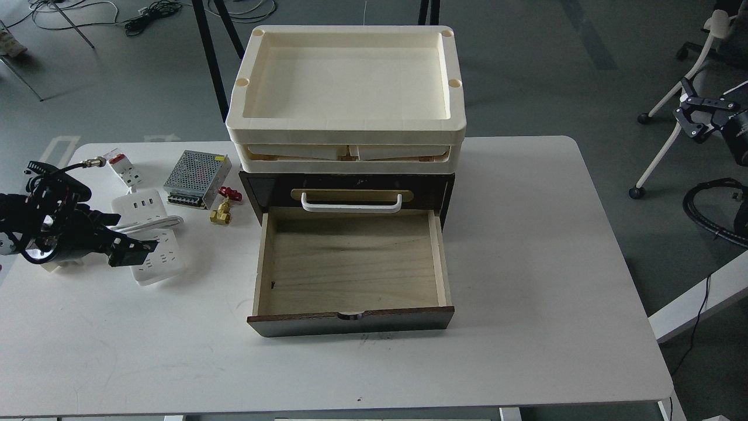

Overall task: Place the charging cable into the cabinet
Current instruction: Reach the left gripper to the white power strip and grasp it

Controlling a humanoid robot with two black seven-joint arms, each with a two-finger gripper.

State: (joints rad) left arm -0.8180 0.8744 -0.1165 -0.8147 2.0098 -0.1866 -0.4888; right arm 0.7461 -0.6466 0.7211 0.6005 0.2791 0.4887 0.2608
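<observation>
The left fingers (133, 252) sit low over the charging cable (153, 234), on its near left part, but they show dark and partly end-on, so I cannot tell whether they are spread or already pinching the white strip or its cord. The charging cable lies flat on the worktop (526, 280), left of the cabinet (349, 193), with its thick cord looped across the middle. This looks like the approach: the strip is not yet lifted, and the drawer (352, 266) stands pulled out and bare, ready to receive it. The next move would call for a firm hold on the strip and cord together, a lift clear of the worktop, then a carry rightward over the drawer's left wall, past the small brass valve (222, 210) and the perforated metal box (196, 171) nearby. The left arm comes in from the left edge, its gripper tilted steeply down and pointing right. The right fingers (695, 114) hang far off at the right edge, above the floor, apparently spread and holding nothing.
</observation>
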